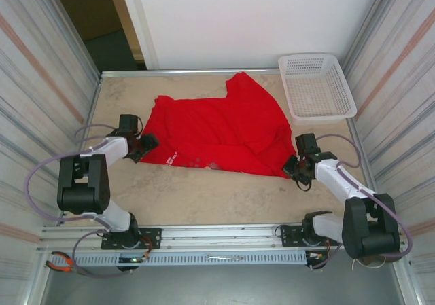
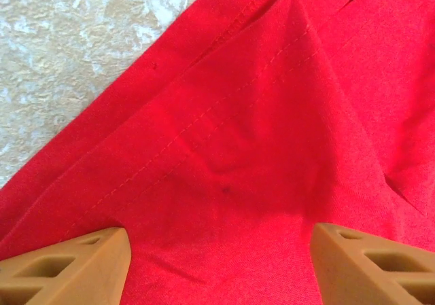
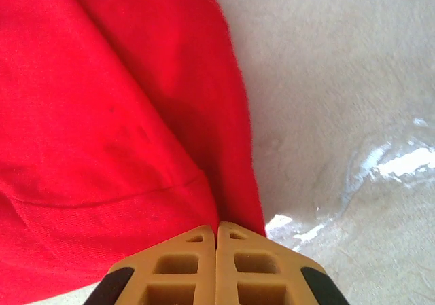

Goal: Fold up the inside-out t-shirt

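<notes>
Right gripper point(image 3: 217, 229): tan fingers clenched flat together at the t-shirt's point(image 1: 217, 132) 4 o'clock corner. The hem edge meets the tips, but whether cloth is pinched cannot be told.
Left gripper point(image 2: 219, 231): released, jaws wide apart, poised over the stitched hem at the 8 o'clock corner.
T-shirt: red, stitching showing, rumpled mid-table point(image 1: 204, 200), one part peaking toward 12 o'clock. White mesh basket point(image 1: 316, 84) sits at 2 o'clock, apart.
Step, judged: securing both near corners ahead of the first fold.
Next move calls for the right jaws to open and close again.
Markings: small white print point(image 1: 173, 157) by the near hem, unreadable; no brand legible.
</notes>
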### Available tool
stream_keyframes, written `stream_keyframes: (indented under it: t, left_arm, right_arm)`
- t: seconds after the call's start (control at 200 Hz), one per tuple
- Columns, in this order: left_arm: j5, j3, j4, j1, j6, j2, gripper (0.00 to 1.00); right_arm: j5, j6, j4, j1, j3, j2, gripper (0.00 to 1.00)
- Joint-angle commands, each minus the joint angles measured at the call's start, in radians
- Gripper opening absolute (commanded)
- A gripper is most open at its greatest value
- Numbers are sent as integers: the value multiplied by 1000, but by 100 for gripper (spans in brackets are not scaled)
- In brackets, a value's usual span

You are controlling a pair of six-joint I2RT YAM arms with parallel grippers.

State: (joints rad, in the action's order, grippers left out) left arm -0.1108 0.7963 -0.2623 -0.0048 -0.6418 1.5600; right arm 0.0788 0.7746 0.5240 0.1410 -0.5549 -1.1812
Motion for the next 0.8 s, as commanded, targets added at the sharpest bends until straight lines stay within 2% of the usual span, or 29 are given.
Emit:
stream_keyframes:
  t: [0.0, 0.24, 0.351, 0.401, 0.451, 0.576, 0.792]
  left_arm:
    - [28, -67, -48, -1, -83, -51, 72]
    - [79, -278, -120, -33, -302, -289, 72]
    - [112, -345, -167, -54, -340, -447, 72]
    - [114, -355, -178, -51, -322, -497, 73]
    - [123, -337, -194, -50, -279, -526, 73]
    - [127, -254, -205, -45, -134, -525, 82]
    - [114, -90, -195, -39, 33, -432, 84]
  right_arm:
    - [-21, 31, 55, -30, 38, 70, 0]
    - [-37, 80, 157, -85, 82, 227, 0]
    - [-39, 99, 196, -95, 85, 284, 2]
    - [-50, 104, 220, -94, 69, 312, 26]
    - [-59, 101, 239, -92, 40, 337, 40]
    - [-48, 47, 251, -47, -73, 332, 42]
    - [-10, 13, 159, 175, -245, 60, 46]
